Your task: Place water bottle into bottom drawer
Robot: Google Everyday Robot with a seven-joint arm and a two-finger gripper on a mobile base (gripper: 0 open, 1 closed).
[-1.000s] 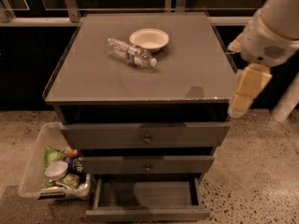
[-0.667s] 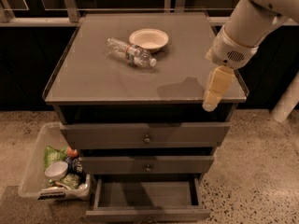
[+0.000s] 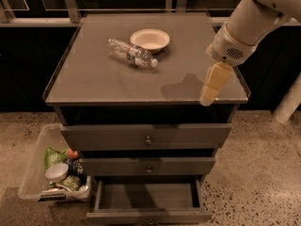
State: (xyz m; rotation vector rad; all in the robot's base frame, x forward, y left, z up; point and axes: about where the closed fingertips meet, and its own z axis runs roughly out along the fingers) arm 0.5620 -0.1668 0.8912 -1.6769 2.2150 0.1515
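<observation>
The water bottle (image 3: 132, 53) lies on its side on the cabinet top (image 3: 94, 79), cap toward the right, just left of and touching the rim of a white bowl (image 3: 149, 39). The bottom drawer (image 3: 148, 199) is pulled open and its tray is empty. My gripper (image 3: 210, 91) hangs from the white arm (image 3: 244, 27) over the right front part of the cabinet top, well to the right of the bottle and apart from it. It holds nothing that I can see.
Two shut drawers (image 3: 146, 136) sit above the open one. A clear plastic bin (image 3: 54, 171) with snacks stands on the floor left of the cabinet. A white post (image 3: 289, 102) stands at the right. Pale railings run behind the cabinet.
The arm and gripper have moved left and toward the cabinet top, from beyond its right edge to above its right front part. Bottle, bowl and drawers have not moved.
</observation>
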